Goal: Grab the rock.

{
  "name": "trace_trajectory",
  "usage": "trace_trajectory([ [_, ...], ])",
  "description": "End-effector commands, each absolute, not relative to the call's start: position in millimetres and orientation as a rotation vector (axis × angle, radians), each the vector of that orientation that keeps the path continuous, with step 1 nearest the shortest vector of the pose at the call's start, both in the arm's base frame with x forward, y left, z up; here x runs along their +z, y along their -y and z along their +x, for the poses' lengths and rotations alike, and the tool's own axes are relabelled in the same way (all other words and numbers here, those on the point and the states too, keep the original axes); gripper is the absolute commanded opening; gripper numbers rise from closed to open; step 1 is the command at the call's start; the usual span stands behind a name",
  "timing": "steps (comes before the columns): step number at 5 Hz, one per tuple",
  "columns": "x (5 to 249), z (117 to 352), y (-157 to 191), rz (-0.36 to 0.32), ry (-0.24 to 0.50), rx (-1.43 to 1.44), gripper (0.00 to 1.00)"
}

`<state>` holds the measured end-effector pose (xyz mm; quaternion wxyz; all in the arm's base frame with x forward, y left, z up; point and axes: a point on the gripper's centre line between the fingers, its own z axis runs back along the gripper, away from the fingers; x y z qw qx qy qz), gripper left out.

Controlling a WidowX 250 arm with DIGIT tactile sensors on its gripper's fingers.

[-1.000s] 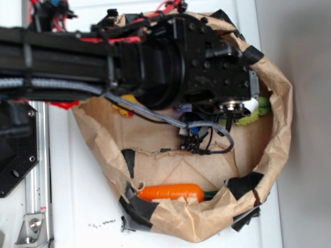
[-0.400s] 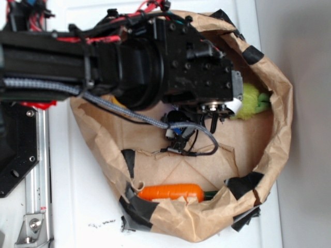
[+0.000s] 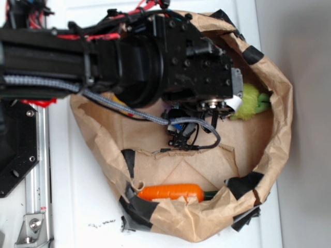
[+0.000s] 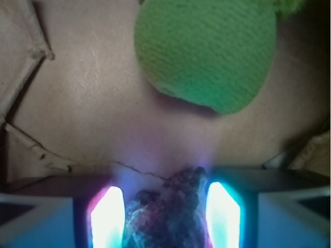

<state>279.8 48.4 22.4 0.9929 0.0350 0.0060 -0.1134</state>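
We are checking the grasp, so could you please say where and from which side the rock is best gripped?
Grip the rock across its two flanks, coming straight down from above. In the wrist view it already sits between the two lit fingers of the claw, a rough lump narrow enough to span. The green plush toy lies beyond it, apart, so it should not interfere.

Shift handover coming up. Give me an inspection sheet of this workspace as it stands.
Surface: white table carrying a brown paper bag rolled down into a tray, patched with black tape.
Job's things: rock sits between the gripper fingers, wrist view; hidden in exterior view.
Clutter: green plush toy beyond the rock; carrot at the bag's near edge.
Grippers: gripper straddles the rock; contact cannot be told.
Cables: grey cable loops under the wrist.
Surroundings: grey wall beside the table.
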Motion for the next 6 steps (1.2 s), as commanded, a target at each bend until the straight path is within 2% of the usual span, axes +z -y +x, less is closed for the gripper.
trace_trajectory([
  [1,29.2,280.7,-52.4,0.104,0.011,-0.217,0.00],
  [2,79.1,272.8,-46.3,0.075,0.077,-0.080,0.00],
  [3,128.4,259.8,-26.5,-0.073,0.181,0.172,0.00],
  [4,178.8,254.4,-14.6,-0.098,0.184,0.243,0.00],
  [5,189.6,256.4,-9.7,-0.114,0.177,0.318,0.00],
  [6,177.6,259.8,-13.3,-0.080,0.156,0.328,0.00],
])
